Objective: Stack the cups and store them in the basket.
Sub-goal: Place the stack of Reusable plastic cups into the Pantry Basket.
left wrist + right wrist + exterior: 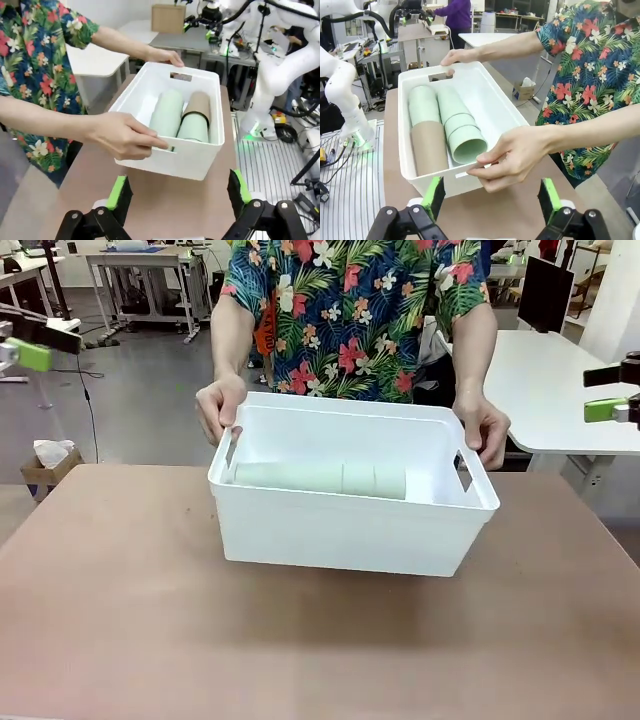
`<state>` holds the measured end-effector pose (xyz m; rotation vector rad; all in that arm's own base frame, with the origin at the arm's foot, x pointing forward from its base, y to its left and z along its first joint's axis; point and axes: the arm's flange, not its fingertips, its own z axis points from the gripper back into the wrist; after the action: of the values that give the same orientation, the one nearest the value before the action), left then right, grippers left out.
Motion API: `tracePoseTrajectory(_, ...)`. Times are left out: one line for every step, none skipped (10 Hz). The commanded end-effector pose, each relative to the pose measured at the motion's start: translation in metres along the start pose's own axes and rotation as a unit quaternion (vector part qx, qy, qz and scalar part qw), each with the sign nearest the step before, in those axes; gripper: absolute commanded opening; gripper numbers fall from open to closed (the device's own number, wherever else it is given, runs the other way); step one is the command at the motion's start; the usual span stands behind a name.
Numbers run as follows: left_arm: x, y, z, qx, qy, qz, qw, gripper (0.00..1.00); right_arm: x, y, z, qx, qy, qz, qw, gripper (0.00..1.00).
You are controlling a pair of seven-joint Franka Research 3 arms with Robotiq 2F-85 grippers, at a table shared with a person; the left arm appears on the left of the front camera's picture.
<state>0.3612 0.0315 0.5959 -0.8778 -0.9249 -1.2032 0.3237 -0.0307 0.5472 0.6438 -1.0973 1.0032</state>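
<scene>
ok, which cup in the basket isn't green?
The tan-brown cup, lying on its side nested with a mint one; the neighbouring stack is all mint green.

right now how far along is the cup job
Looks nearly finished: the cups lie stacked on their sides inside the basket, mint green ones plus a tan one. In hand: the person's hands grip both basket ends. Both robot hands, left hand and right hand, are open and holding nothing. Nothing obvious remains.

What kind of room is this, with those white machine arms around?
Probably a robotics lab or workshop. A white jointed robot arm stands on a metal floor plate beside the brown table, grey workbenches crowded with equipment line the far side, and a black monitor sits on a white desk.
</scene>
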Motion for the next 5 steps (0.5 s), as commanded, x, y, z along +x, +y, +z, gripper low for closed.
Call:
tracePoseTrajectory(-0.0039, -0.0031, -0.0089, 0.000, 0.005, -0.034, 0.999, 1.00, 0.0007, -0.0016, -0.0024, -0.001, -0.015, 0.009, 1.000, 1.00)
tracePoseTrajectory(0.0000, 0.0000, 0.0000, 0.000, 0.000, 0.000, 1.000, 1.00, 0.0007, -0.0016, -0.0024, -0.001, -0.015, 0.009, 1.000, 1.00)
tracePoseTrajectory(0.0000, 0.0000, 0.0000, 0.000, 0.000, 0.000, 1.000, 1.00, 0.0007, -0.0016, -0.0024, -0.001, -0.015, 0.009, 1.000, 1.00)
tracePoseTrajectory(0.0000, 0.0000, 0.0000, 0.000, 0.000, 0.000, 1.000, 1.00, 0.0007, -0.0016, -0.0024, -0.001, -0.015, 0.009, 1.000, 1.00)
tracePoseTrajectory(0.0000, 0.0000, 0.0000, 0.000, 0.000, 0.000, 1.000, 1.00, 0.0007, -0.0016, -0.0024, -0.001, -0.015, 0.009, 1.000, 1.00)
